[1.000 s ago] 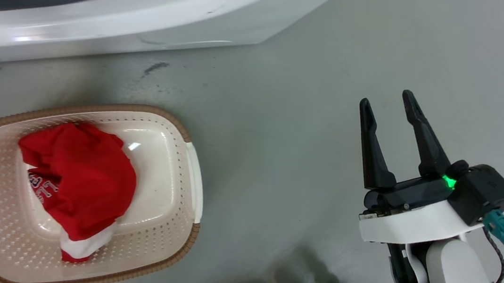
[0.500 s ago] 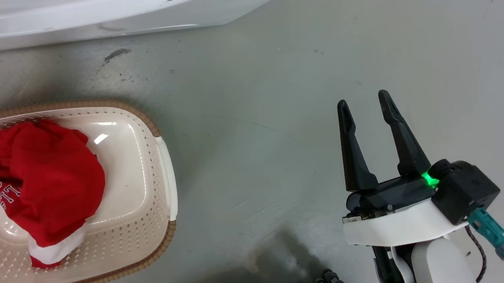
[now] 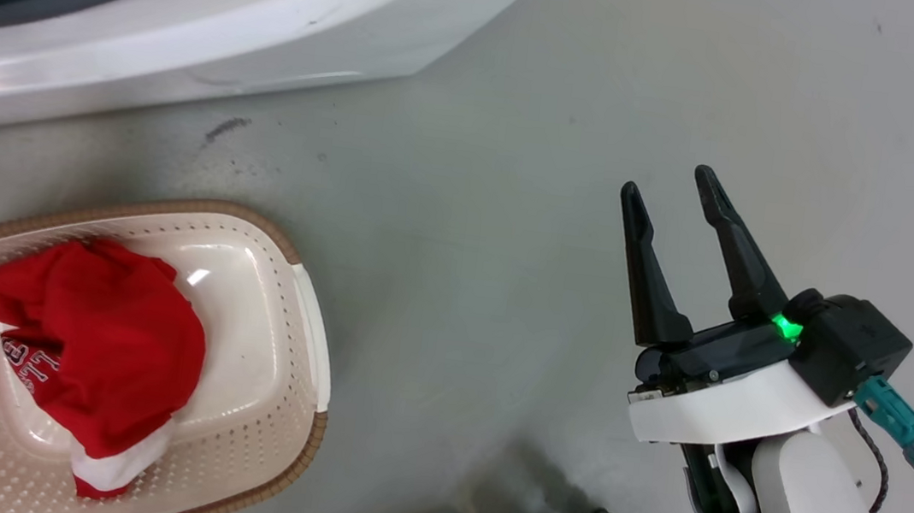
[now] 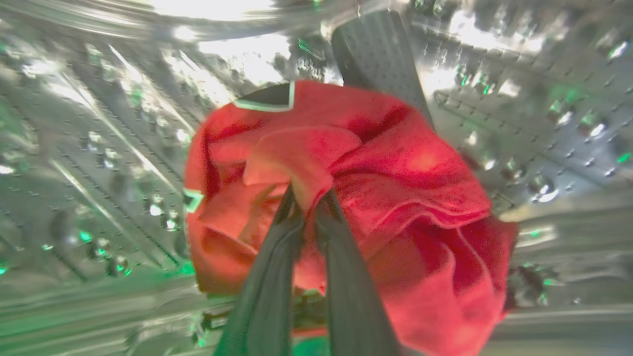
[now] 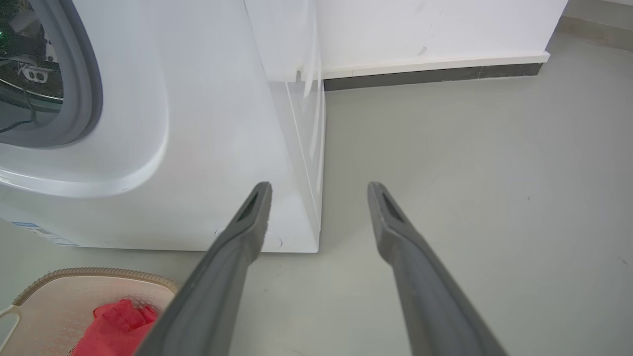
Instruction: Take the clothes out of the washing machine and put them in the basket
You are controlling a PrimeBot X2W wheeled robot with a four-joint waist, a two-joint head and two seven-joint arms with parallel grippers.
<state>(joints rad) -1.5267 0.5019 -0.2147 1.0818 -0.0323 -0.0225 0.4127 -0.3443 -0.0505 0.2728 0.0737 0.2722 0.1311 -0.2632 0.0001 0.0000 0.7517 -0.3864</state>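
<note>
Clothes (image 4: pixel 395 168), crumpled bright red, in grip of left end effector (image 4: pixel 307 197); right end effector (image 3: pixel 670 184) wide.

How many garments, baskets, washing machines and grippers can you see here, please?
Garments: 2
Baskets: 1
Washing machines: 1
Grippers: 2 (left gripper, right gripper)
Total: 6
</note>
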